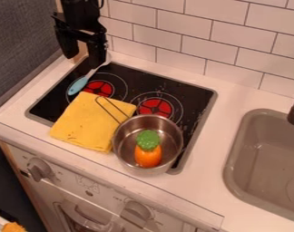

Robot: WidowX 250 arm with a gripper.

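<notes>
if you lower or shift the gripper (83,59) carelessly, a finger could clip the handle end of the spoon (80,85) and swing its blue end into the yellow cloth (92,121). snagging that cloth could nudge the pot (178,146), since they sit close together. your fingers look spread apart, with nothing between them. the spoon lies slantwise on the stove (195,93), its pale handle pointing up beside your nearer finger and its blue end farther down, near the cloth.
</notes>
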